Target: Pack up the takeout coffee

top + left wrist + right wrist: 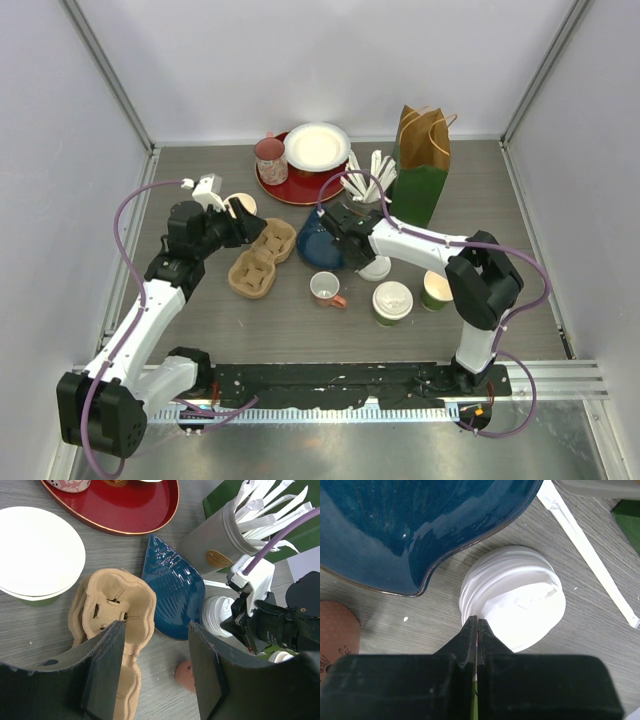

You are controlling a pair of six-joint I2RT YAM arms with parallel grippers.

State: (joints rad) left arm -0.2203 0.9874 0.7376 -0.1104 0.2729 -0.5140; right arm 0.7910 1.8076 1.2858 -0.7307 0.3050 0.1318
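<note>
A lidded green cup (pixel 392 302) and an open green cup (pixel 436 290) stand at the front right. Another open green cup (pixel 241 205) stands behind the brown cardboard carrier (pixel 262 256) and also shows in the left wrist view (pixel 35 555). My left gripper (pixel 243 228) (pixel 155 670) is open and empty, high above the table. My right gripper (pixel 358 245) (pixel 477 622) is shut, its tips at the near rim of a stack of white lids (pixel 517 595) (pixel 377 268). I see nothing held between its jaws.
A blue leaf-shaped plate (pixel 316 247) lies between carrier and lids. A white mug with a pink handle (pixel 326 289) stands in front. A red tray (pixel 296 188) with a pink cup and white plate, a stirrer canister (pixel 366 185) and a green bag (pixel 421 165) stand behind.
</note>
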